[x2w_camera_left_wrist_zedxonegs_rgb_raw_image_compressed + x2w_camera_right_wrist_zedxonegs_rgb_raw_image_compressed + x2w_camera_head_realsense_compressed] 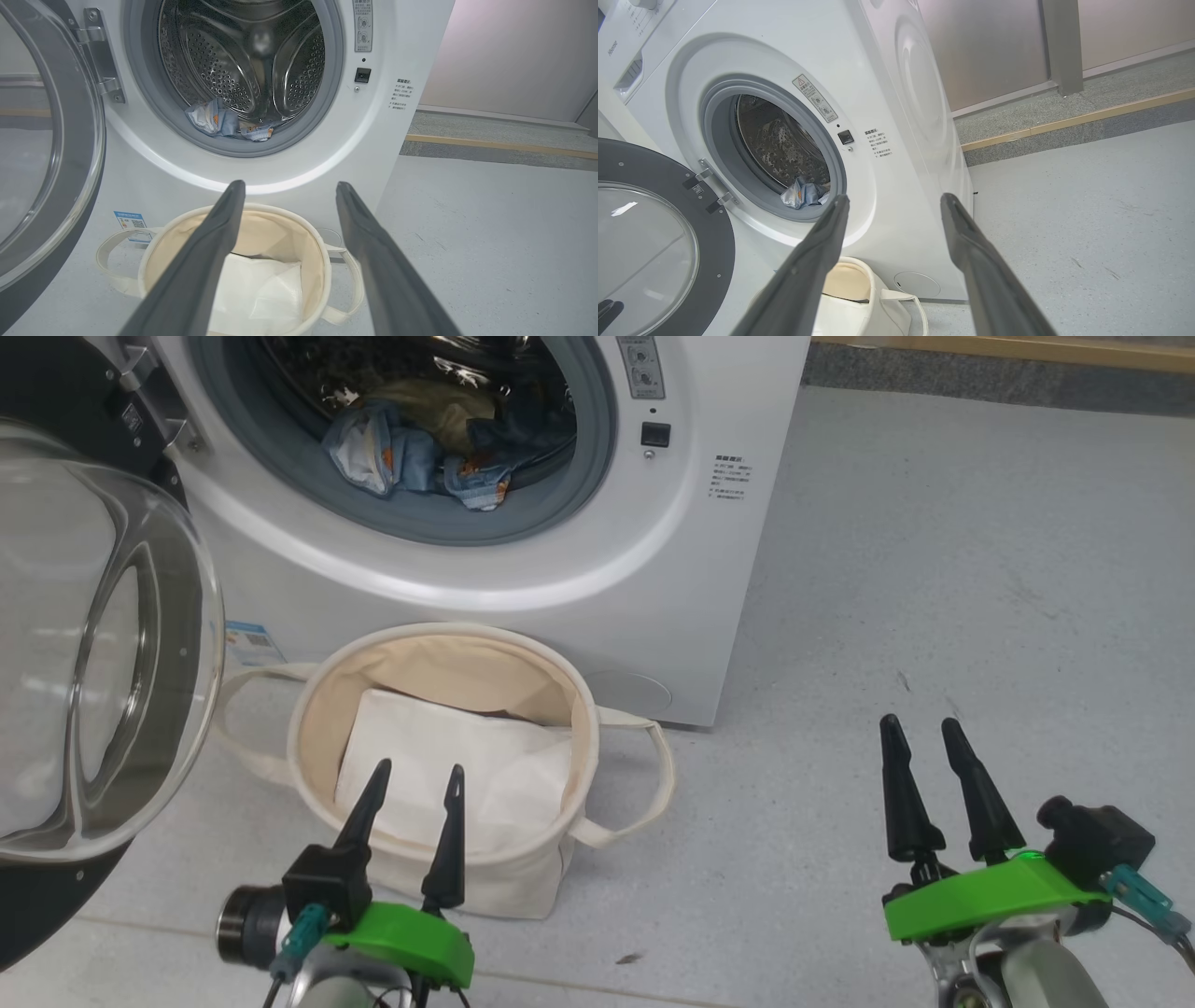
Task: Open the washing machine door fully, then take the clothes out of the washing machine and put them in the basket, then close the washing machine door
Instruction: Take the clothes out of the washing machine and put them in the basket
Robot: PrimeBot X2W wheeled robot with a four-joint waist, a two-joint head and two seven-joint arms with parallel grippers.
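The washing machine (653,569) stands ahead with its door (93,663) swung wide open to the left. Light blue clothes (420,462) lie in the drum's mouth, partly over the grey gasket; the clothes (224,122) also show low in the steel drum. The cream basket (560,691) sits on the floor right in front of the machine. My left gripper (415,779) hovers open over the basket's near rim, holding nothing. My right gripper (924,733) is open over bare floor to the right, also holding nothing.
A plain white folded sheet (448,775) lies inside the basket. The open door's glass dome (28,154) juts out on the left, close to my left arm. Grey floor (980,569) stretches to the right, ending at a raised kerb with a wooden strip (1064,123).
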